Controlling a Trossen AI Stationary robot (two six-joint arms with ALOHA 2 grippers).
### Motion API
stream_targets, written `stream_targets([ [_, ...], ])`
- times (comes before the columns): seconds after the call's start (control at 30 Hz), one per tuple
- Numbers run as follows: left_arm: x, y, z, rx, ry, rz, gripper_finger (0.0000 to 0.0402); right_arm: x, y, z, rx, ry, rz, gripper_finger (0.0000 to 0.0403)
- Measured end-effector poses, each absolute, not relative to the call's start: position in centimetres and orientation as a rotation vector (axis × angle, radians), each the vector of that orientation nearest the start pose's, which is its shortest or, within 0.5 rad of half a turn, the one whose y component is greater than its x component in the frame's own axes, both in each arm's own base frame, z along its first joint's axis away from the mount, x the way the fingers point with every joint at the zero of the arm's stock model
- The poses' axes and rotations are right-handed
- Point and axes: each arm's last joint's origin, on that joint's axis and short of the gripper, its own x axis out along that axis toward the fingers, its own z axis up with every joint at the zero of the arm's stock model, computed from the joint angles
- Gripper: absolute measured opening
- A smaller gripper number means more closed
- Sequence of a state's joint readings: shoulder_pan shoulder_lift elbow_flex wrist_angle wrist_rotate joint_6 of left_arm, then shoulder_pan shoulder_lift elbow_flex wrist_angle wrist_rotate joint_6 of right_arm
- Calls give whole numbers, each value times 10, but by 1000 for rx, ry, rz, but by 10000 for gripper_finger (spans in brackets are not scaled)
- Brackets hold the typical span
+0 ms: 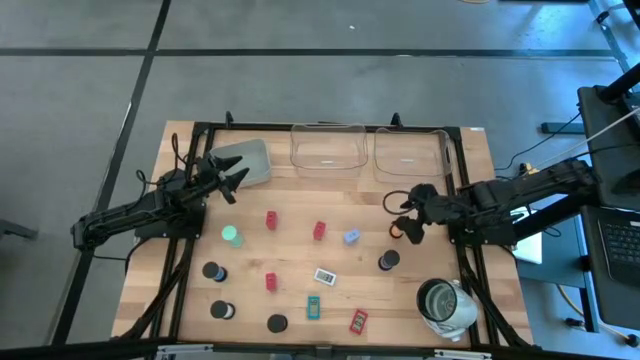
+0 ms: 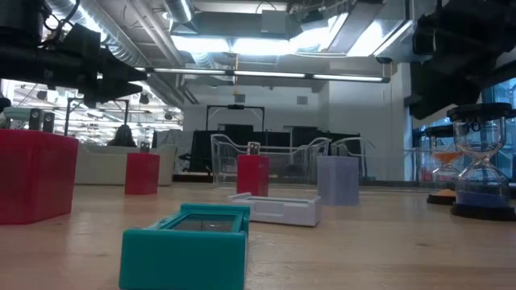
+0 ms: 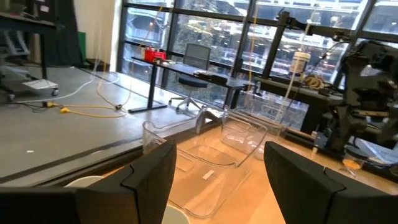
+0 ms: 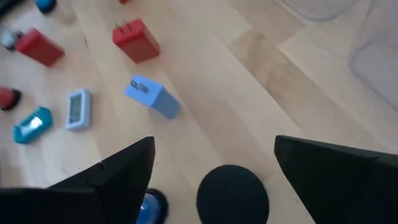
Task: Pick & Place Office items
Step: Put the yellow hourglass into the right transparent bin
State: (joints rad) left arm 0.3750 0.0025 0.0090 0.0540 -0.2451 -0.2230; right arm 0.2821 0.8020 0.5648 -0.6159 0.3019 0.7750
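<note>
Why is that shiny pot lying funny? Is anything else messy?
The silvery pot near the table's front right corner looks tipped on its side, its mouth facing sideways. The grey tray sits crooked at the back left, unlike the two straight clear trays. The little pieces are just scattered.

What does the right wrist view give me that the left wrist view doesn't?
Only the right wrist view shows office items: a pale-blue cube, a red block, a white rectangle, a teal rectangle, and a black round top between the open right gripper's fingers, apparently untouched.

Only the left wrist view shows the room beyond and the other arm farther off. The left gripper is open and empty.

Both show the wooden table and each arm's own dark fingers.
</note>
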Motion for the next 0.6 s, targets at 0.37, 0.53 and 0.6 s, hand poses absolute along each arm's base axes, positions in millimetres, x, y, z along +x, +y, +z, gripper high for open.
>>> stream_targets([
  [0.37, 87, 42, 172, -212, -130, 611, 240, 154, 36, 211, 307, 870, -262, 359],
  [0.53, 87, 42, 172, -211, -130, 611, 240, 154, 37, 204, 257, 952, -275, 359],
  [0.6, 87, 42, 171, -212, -130, 611, 240, 155, 37, 202, 255, 963, -275, 359],
])
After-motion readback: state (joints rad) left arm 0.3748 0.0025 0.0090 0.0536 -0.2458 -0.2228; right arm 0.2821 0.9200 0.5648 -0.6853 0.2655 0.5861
